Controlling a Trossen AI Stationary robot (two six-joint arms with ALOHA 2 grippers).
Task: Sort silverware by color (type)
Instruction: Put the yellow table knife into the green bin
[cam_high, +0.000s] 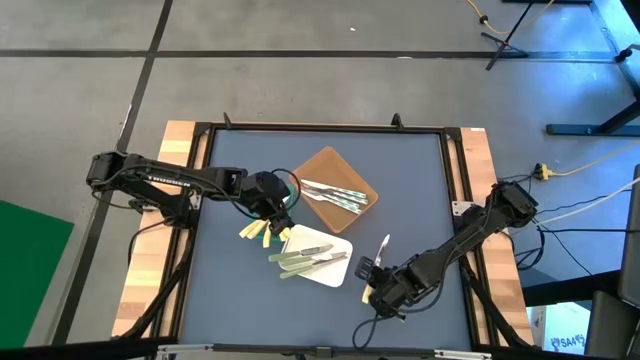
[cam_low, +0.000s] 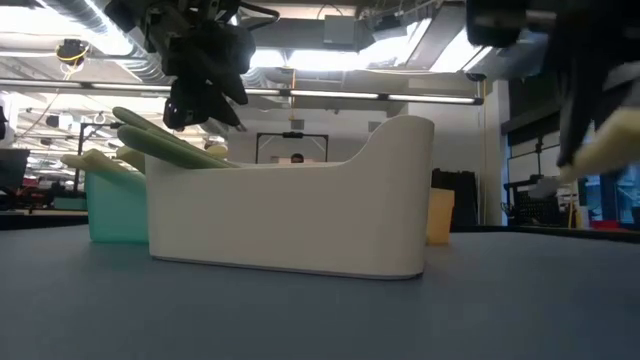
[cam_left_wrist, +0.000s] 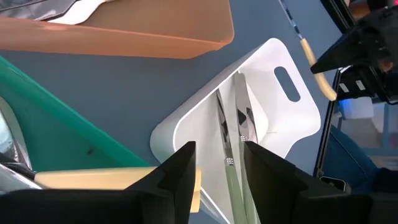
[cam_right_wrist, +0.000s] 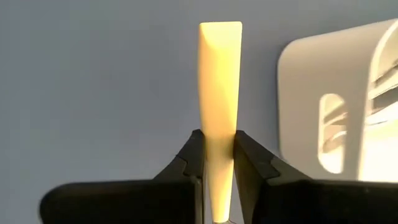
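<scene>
While the left tool (cam_high: 278, 222) is hung partly open with nothing between its fingers, right at the edge of the white tray (cam_high: 340, 270), a yellow-handled piece (cam_right_wrist: 219, 106) is pinched by its handle in the right tool (cam_high: 372, 272), lifted just beside that tray's other end. Green-handled pieces (cam_high: 300, 262) are laid in the white tray, just ahead of the left tool. Silvery ones (cam_high: 335, 194) are kept in the brown tray (cam_high: 352, 172) a bit past it. More yellow handles (cam_high: 252, 232) are seen right below the left tool, over the blue surface (cam_high: 230, 290).
</scene>
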